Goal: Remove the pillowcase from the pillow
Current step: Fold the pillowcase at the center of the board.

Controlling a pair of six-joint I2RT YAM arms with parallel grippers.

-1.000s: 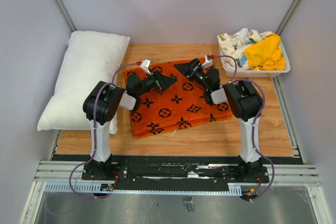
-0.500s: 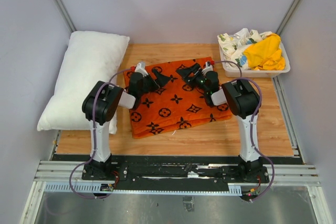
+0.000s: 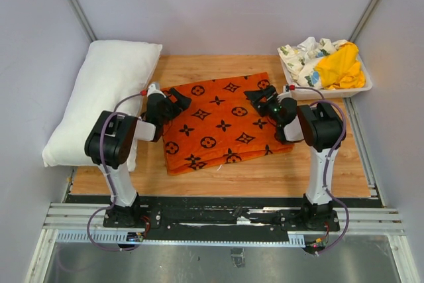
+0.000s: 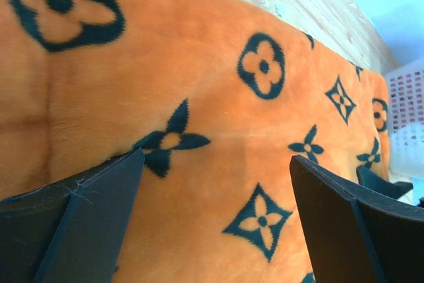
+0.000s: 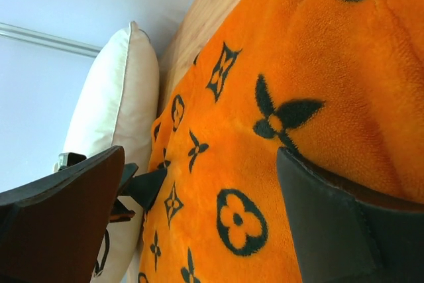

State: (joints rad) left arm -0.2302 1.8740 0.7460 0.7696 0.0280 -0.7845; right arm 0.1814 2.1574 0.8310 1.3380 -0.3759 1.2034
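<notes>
**Pillowcase lying off the pillow, both grippers gaping**

The pillow point(image 3: 99, 101) is lying bare along the left of the frame, its long axis running bottom to top. The pillowcase point(image 3: 222, 124) is lying flat on the tabletop point(image 3: 265, 170) at centre, long axis running left to right, probably because it is already off. The left gripper point(image 3: 177, 101) and right gripper point(image 3: 257, 95) are hovering over its left and right edges, jaws apart and gripping nothing.

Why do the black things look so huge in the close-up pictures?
Left wrist view: the left fingers sit right by the lens, so they loom huge; the pillowcase is sharp. Right wrist view: the right fingers loom too, one tinted brownish; the pillow looks bright and washed out. Top view: evenly lit, sharp, no glare.
</notes>
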